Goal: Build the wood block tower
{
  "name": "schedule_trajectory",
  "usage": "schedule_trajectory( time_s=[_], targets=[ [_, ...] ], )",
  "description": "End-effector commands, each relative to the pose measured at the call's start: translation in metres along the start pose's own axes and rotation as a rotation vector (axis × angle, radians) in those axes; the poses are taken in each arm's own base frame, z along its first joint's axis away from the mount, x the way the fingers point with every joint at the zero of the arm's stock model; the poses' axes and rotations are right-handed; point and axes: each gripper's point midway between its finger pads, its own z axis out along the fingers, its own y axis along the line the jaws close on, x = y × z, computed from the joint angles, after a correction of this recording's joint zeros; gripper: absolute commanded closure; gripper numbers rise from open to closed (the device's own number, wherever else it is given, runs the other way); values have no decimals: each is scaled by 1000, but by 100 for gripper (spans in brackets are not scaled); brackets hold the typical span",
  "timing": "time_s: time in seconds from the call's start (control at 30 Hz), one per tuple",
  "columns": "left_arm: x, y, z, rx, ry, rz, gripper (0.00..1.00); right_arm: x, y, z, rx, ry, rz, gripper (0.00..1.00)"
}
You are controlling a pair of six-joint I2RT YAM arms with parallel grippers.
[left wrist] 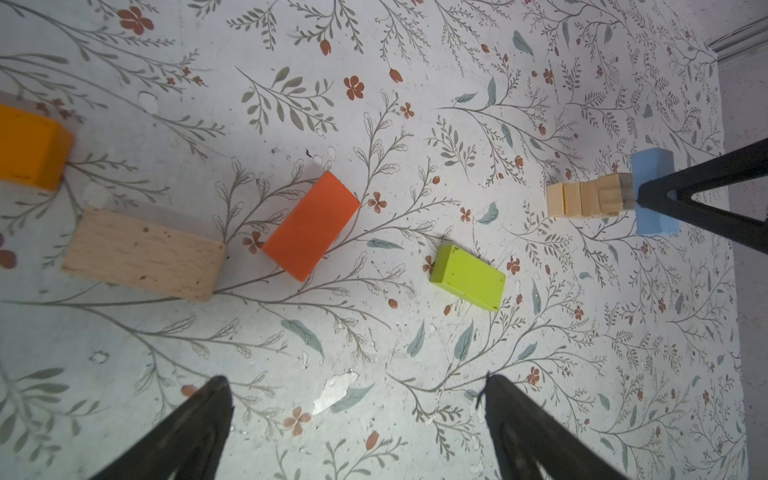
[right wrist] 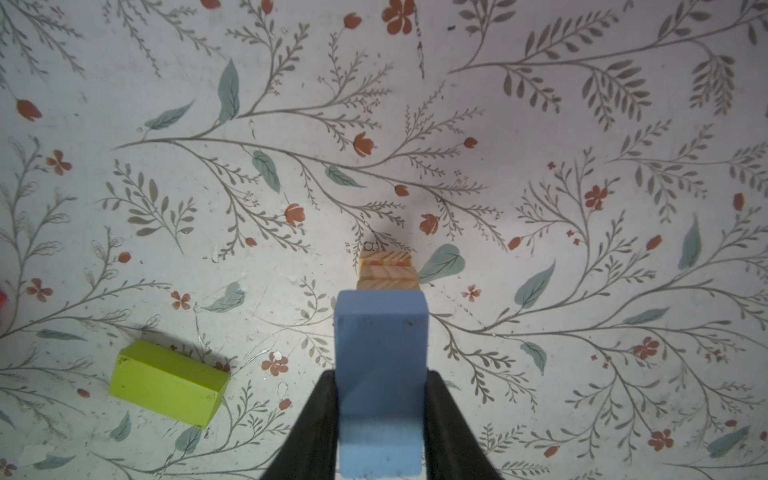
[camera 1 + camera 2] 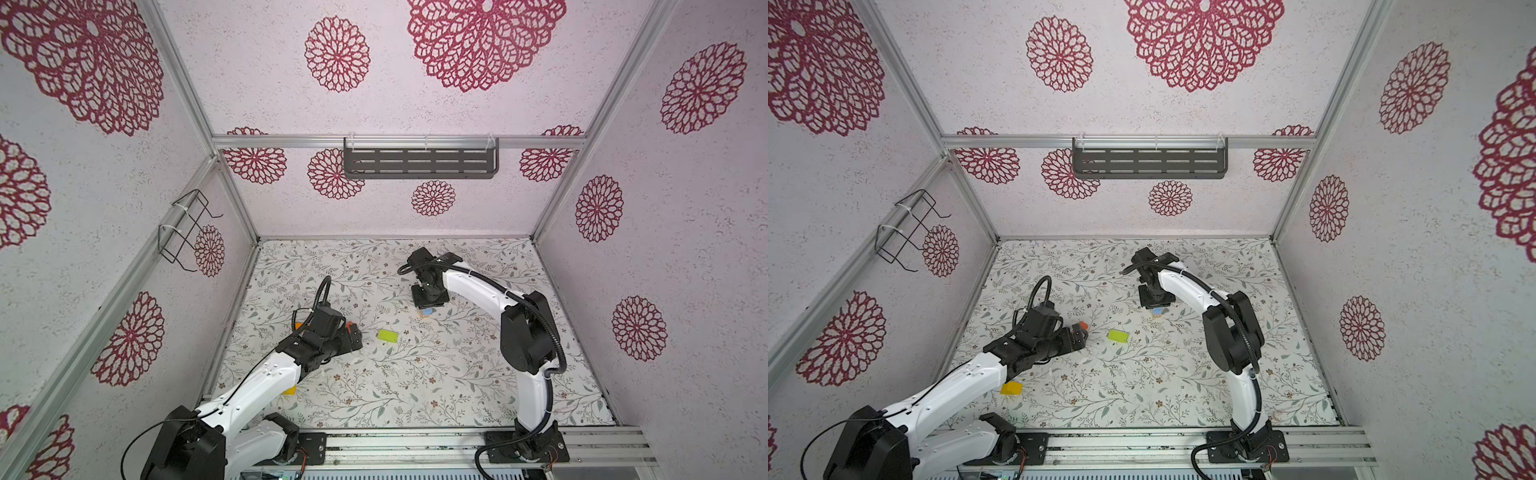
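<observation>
The wood block tower [image 1: 582,199] is a short stack of natural cubes, small in both top views [image 3: 424,316]. My right gripper [image 2: 381,372] is shut on a light blue block [image 2: 380,332], held flat right at the tower's top [image 2: 388,274]; whether the block rests on the top cube I cannot tell. The blue block also shows under the right wrist [image 3: 1158,311]. My left gripper [image 1: 355,377] hangs open and empty over bare table. Ahead of it lie a lime green block [image 1: 469,276], a red-orange block [image 1: 311,226], a plain wood bar [image 1: 141,253] and an orange block [image 1: 29,147].
A yellow block [image 3: 1011,388] lies by the left forearm near the front edge. The green block [image 3: 387,336] lies between the two grippers. A dark slotted shelf [image 3: 420,163] hangs on the back wall and a wire rack [image 3: 187,228] on the left wall.
</observation>
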Motion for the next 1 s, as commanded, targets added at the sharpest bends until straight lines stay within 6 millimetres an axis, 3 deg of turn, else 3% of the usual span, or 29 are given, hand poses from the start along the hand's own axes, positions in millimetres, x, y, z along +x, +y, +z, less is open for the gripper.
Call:
schedule_trajectory(
  time_s=[0.0, 0.97],
  targets=[
    [-3, 0, 1, 7, -11, 1, 3, -5, -3, -8, 30, -11, -20, 67],
    [-4, 5, 1, -8, -13, -8, 3, -4, -5, -5, 44, -4, -28, 63]
  ],
)
